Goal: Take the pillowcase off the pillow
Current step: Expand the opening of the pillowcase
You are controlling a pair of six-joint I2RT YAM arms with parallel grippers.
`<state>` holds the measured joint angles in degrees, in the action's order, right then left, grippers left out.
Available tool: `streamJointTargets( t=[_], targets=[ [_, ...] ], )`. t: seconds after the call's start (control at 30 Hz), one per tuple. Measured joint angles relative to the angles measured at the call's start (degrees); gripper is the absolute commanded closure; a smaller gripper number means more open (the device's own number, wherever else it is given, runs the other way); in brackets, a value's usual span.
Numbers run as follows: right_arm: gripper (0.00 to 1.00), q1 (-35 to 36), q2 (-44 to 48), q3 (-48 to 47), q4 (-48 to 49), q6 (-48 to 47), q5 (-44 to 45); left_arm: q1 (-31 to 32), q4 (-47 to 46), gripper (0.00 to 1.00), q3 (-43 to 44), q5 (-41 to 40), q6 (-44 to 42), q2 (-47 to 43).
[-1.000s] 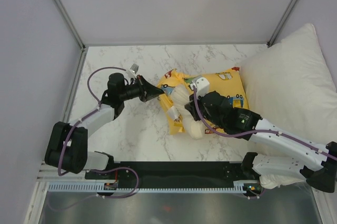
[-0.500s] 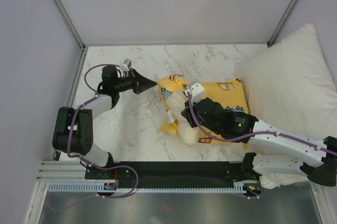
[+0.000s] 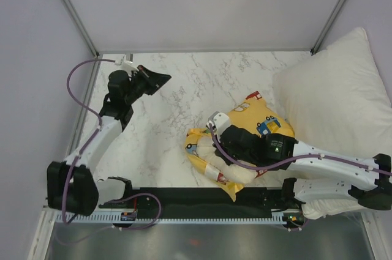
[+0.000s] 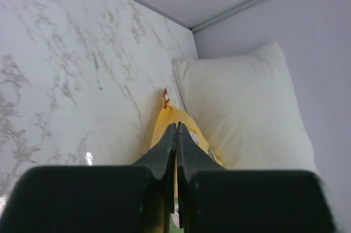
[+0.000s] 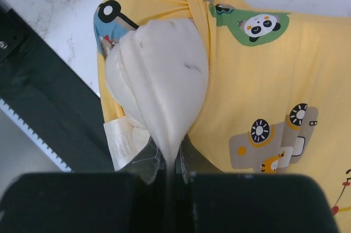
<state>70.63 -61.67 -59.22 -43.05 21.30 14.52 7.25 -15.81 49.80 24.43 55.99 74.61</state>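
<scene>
The yellow pillowcase (image 3: 254, 113) with cartoon vehicles lies bunched at the near right of the table, still around most of the cream pillow (image 3: 228, 175), whose bare end sticks out toward the near edge. My right gripper (image 3: 213, 150) is shut on that bare pillow end. The right wrist view shows the pinch (image 5: 171, 164), the pillow (image 5: 162, 74) and the pillowcase (image 5: 263, 79). My left gripper (image 3: 158, 79) is shut and empty, raised at the far left, well away from the case. Its closed tips (image 4: 176, 128) point toward the pillowcase (image 4: 159, 120).
A large white pillow (image 3: 340, 101) leans at the right edge, touching the pillowcase, and shows in the left wrist view (image 4: 241, 112). A black rail (image 3: 202, 197) runs along the near edge. A white care label (image 5: 123, 140) hangs by the pillow.
My left gripper left the pillowcase's left edge and swung back to the far left. My right gripper dragged the pillow and case toward the near edge, bunching the case.
</scene>
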Motion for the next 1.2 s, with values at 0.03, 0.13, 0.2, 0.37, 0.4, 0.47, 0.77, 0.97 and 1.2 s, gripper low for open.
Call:
streamJointTargets(
  t=[0.03,0.13,0.2,0.37,0.4,0.47,0.77,0.97,1.2],
  targets=[
    [1.00,0.0,-0.9,-0.4,0.6,0.0,1.3,3.4,2.8,0.98,0.2,-2.4,-2.9,-3.8],
    [1.00,0.0,-4.7,-2.3,2.7,-0.4,5.6,14.0,10.3,0.93,0.1,-8.1,-9.7,-15.6],
    [1.00,-0.1,-7.6,-3.5,4.0,-0.6,7.8,17.7,13.6,0.87,-1.6,-10.8,-12.3,-22.5],
    [1.00,-0.4,-13.0,-5.7,6.6,-1.0,12.2,20.9,20.7,0.70,-10.9,-15.1,-14.8,-32.3],
    [1.00,-0.4,-13.5,-6.1,6.9,-1.1,12.8,21.7,22.2,0.67,-12.9,-15.2,-14.8,-32.6],
    [1.00,-0.7,-14.2,-6.9,7.2,-1.1,13.8,23.2,24.7,0.61,-16.0,-15.4,-14.8,-32.6],
    [1.00,-1.1,-15.8,-8.5,9.7,-1.0,15.3,31.0,28.1,0.40,-19.3,-16.2,-14.7,-32.7],
    [1.00,-1.1,-16.1,-8.5,10.1,-0.9,15.3,32.5,24.6,0.43,-19.3,-16.4,-14.6,-29.2],
    [1.00,-1.1,-15.9,-8.5,10.0,-0.7,16.3,36.7,23.8,0.40,-20.0,-16.9,-14.6,-25.4]
  ],
)
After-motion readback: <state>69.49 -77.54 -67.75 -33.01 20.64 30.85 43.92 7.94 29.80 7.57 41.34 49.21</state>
